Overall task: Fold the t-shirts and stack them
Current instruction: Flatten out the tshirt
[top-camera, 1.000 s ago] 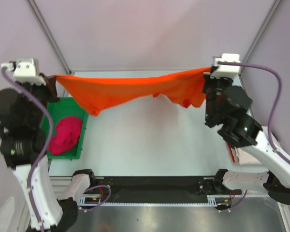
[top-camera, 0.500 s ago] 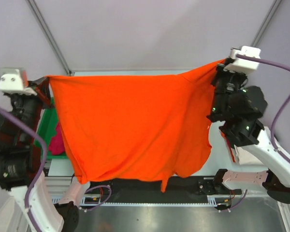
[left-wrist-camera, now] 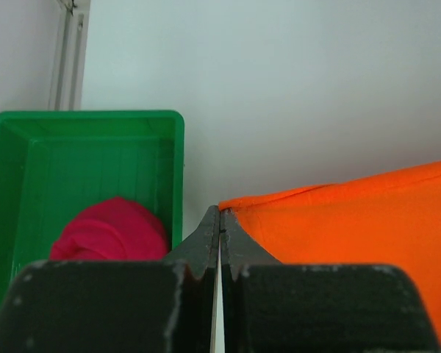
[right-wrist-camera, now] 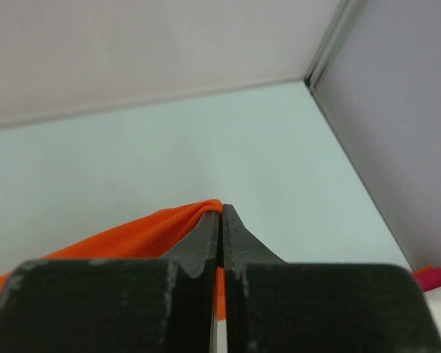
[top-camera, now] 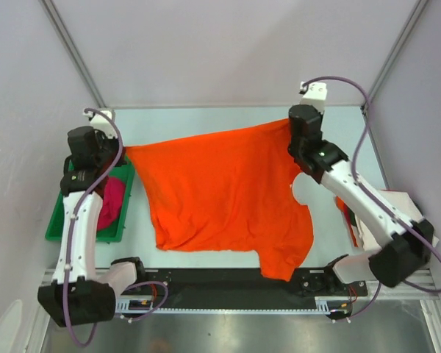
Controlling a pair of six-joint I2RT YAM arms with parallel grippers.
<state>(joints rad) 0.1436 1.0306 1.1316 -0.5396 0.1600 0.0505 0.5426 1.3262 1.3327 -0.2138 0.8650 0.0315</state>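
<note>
Orange shirt point(top-camera: 220, 191) lies spread on the table point(top-camera: 206, 121), its ten o'clock corner pinched in the closed left gripper point(left-wrist-camera: 220, 213), its one o'clock corner in the closed right gripper point(right-wrist-camera: 221, 209); pink shirt point(top-camera: 110, 198) sits in the nine o'clock tray point(top-camera: 59, 220).

Back strip: bare bench point(top-camera: 206, 121) between the orange shirt point(top-camera: 220, 191) and the rear wall, open across the width.
Far corners: left claw point(left-wrist-camera: 219, 220) and right claw point(right-wrist-camera: 220, 217) each pinch a shirt corner, closing the strip's ends.
Centre: cloth covers most of it, one flap reaching the near rail (any low pass meets cloth).
Left: tray point(top-camera: 56, 220) just beside the shirt, pink shirt point(top-camera: 106, 202) bunched inside.
Right: right arm point(top-camera: 360, 198) slants over a bare patch; pale pile point(top-camera: 397, 202) at the edge.
</note>
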